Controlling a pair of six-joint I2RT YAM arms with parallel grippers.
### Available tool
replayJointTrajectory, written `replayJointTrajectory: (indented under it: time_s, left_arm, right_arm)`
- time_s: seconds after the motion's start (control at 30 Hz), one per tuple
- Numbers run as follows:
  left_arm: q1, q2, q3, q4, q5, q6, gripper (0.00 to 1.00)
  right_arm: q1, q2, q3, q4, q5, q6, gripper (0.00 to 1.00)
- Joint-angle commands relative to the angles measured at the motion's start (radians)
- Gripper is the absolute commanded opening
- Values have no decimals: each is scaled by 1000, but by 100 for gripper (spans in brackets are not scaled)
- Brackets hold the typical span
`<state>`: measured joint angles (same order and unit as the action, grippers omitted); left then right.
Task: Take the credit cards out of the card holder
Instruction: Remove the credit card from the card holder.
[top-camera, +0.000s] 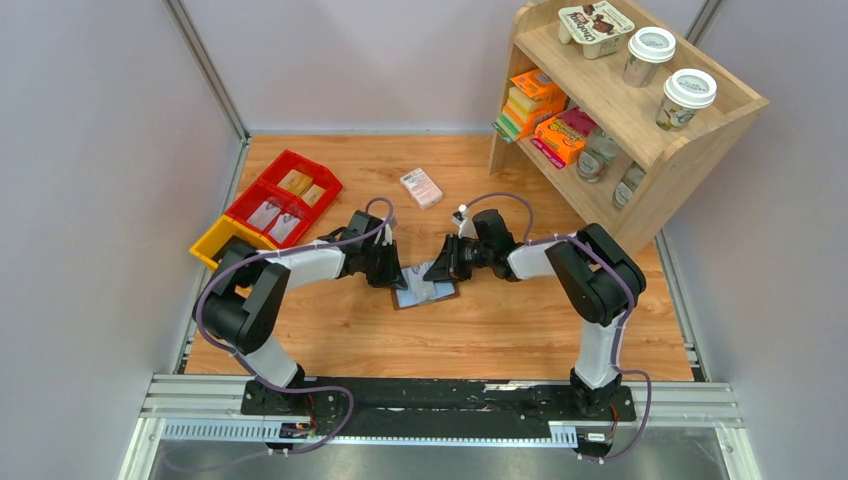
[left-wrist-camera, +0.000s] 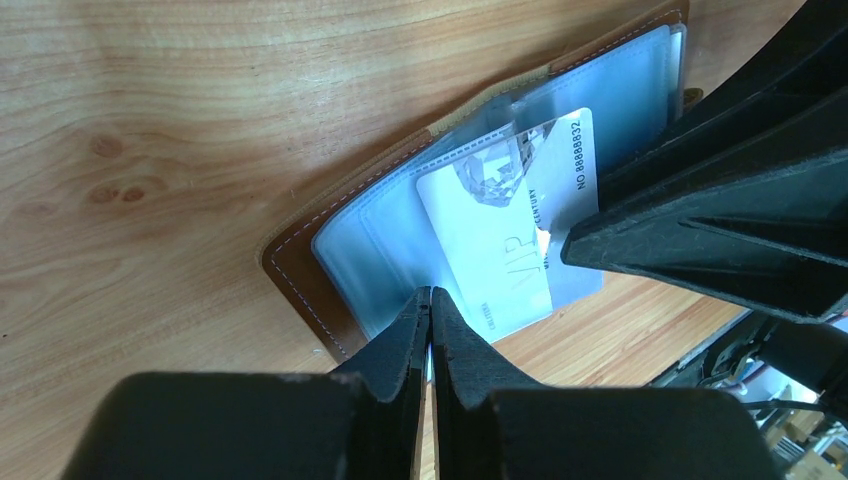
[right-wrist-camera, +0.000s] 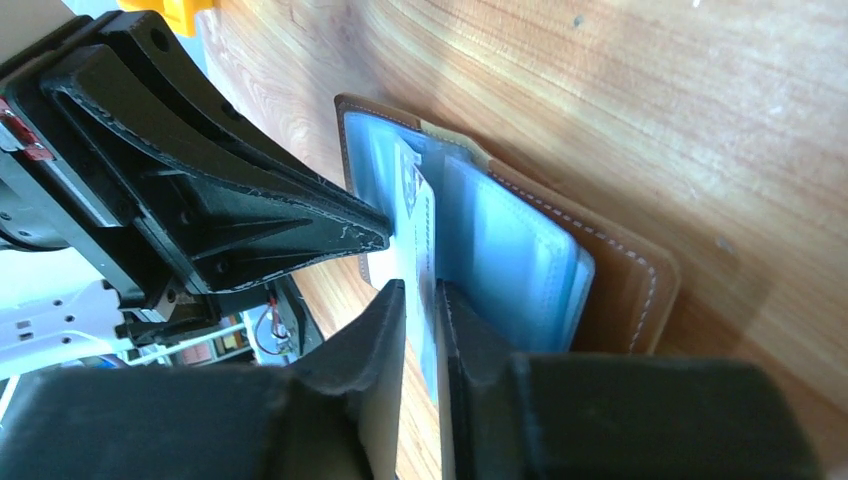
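The card holder lies open on the wood table, brown leather with pale blue pockets; it also shows in the right wrist view. A white credit card marked VIP sticks partly out of a pocket. My left gripper is shut on the edge of a blue pocket sleeve at the holder's left side. My right gripper is closed on the free edge of the card; its tip meets the card in the left wrist view. Other cards are hidden.
A pink-and-white patterned box lies behind the grippers. Red bins and a yellow bin sit at the left. A wooden shelf with packets, jars and cups stands at the back right.
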<state>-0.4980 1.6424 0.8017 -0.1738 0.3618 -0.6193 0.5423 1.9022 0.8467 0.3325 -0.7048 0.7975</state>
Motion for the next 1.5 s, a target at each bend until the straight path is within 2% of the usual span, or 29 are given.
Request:
replayJointTrajectory:
  time_s: [0.0, 0.1, 0.43, 0.5, 0.63, 0.9, 1.03, 1.23, 1.3, 1.47]
  left_arm:
    - [-4, 28, 4, -72, -57, 44, 10]
    - [-2, 11, 2, -90, -81, 46, 10]
    - [-1, -114, 4, -164, -268, 56, 12]
    - [-1, -148, -2, -164, -280, 50, 18]
    - [-1, -217, -2, -177, -328, 44, 36]
    - [-1, -360, -7, -156, -307, 1, 56]
    - [-1, -476, -47, -63, -252, -65, 71]
    - [3, -723, -201, 288, -254, -275, 83]
    - [1, -766, -257, 395, -268, -389, 84]
    - [3, -777, -323, 562, -245, -514, 84]
  right_arm:
    - [5, 18, 46, -21, -5, -38, 13]
    - [-7, -8, 35, -44, 14, -55, 1]
    - [-48, -126, -31, -84, 80, -50, 0]
    - [-48, -159, -34, -105, 100, -50, 0]
    - [-47, -241, -32, -141, 137, -38, 0]
    - [-47, -402, -24, -156, 214, 22, 0]
    - [-36, -488, -73, -52, 287, 107, 0]
    - [40, -606, -170, 175, 473, 245, 0]
    - [70, -624, -184, 233, 530, 272, 0]
    - [120, -638, -186, 330, 613, 307, 0]
